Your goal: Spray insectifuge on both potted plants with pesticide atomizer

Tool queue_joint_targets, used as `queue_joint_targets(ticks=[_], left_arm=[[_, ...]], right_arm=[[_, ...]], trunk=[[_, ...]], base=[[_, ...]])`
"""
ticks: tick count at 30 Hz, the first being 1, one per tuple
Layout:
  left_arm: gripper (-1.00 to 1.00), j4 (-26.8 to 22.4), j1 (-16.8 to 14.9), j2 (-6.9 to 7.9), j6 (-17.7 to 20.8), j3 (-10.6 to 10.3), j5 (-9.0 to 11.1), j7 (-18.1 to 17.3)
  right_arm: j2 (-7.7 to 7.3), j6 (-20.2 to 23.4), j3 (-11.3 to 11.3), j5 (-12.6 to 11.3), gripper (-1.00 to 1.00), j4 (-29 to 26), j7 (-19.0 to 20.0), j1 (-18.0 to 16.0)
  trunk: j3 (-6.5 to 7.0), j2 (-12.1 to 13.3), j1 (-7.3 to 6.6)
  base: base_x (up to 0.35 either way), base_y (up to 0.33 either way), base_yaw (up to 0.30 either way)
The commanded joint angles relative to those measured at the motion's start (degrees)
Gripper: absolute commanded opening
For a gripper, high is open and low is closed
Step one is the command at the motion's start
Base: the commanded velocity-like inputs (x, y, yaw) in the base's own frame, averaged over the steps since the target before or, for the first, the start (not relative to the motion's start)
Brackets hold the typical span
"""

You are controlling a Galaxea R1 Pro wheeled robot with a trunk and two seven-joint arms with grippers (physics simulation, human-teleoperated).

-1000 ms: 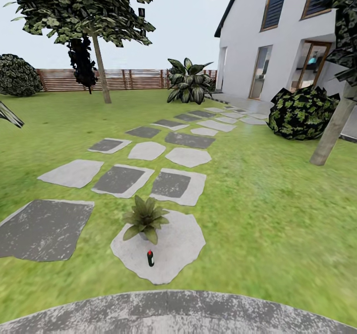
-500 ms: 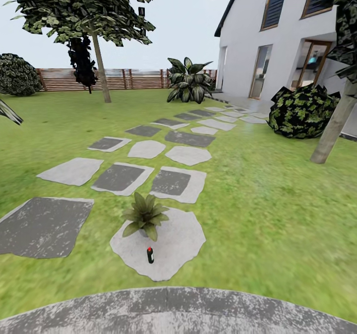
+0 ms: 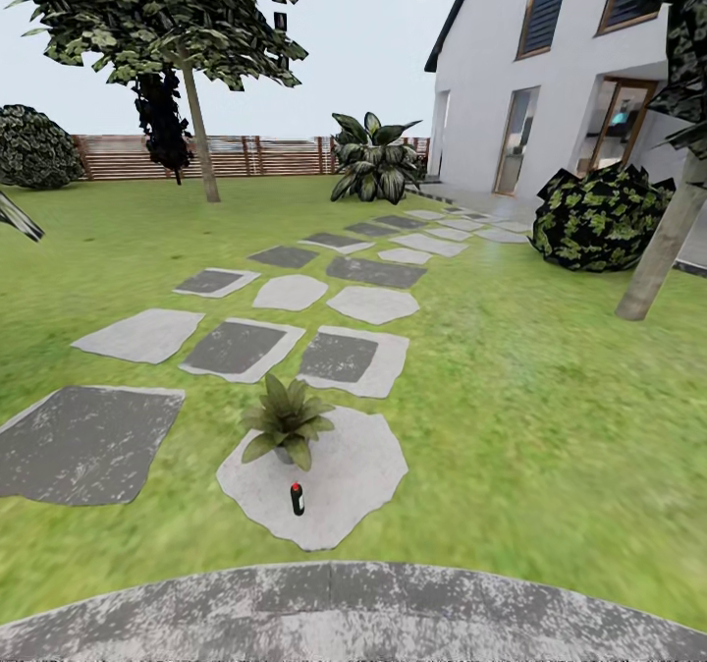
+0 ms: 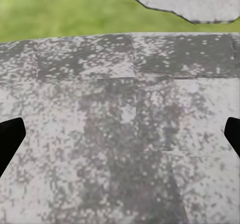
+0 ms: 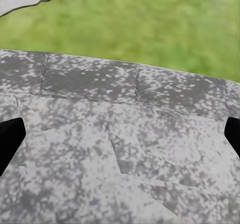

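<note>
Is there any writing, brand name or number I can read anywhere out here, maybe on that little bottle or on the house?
None can be read.
The pesticide atomizer, standing on the pale stepping stone near the potted plant: too small to make out any label text.
The house, its door and windows: no sign or number visible.
The fence: bare slats, no lettering.

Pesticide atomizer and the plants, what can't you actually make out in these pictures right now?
- Pesticide atomizer: head view, too small to read its label or see which way the nozzle faces; in the left wrist view the top edge cuts off all but a dark sliver.
- Potted plant: its leaves hide the pot. A second matching plant is not identifiable.
- Left end effector and right end effector: wrist views' side edges cut off all but the dark fingertips.
</note>
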Motion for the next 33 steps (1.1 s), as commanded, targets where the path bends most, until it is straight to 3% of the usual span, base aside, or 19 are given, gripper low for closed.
queue_joint_targets(ticks=[1,26,33], left_arm=[[1.00,0.07,-0.03,-0.01,-0.19,0.09,-0.03,0.05],[1.00,0.01,-0.03,-0.01,-0.19,0.09,-0.03,0.05],[1.00,0.01,0.14,0.07,-0.45,0.09,-0.08,0.05]], right_arm=[[-0.02,-0.18,-0.02,0.08,1.00,0.03,0.01,-0.03],[0.03,-0.11,-0.20,-0.05,1.00,-0.08,-0.01,-0.03],[0.03,-0.04,-0.12,-0.04,1.00,0.02,-0.01,-0.03]], trunk=[[-0.23,-0.43,0.22],[-4.72,-10.46,5.71],[-4.72,-10.46,5.71]], base=[[0.000,0.000,0.000],[0.000,0.000,0.000],[0.109,0.000,0.000]])
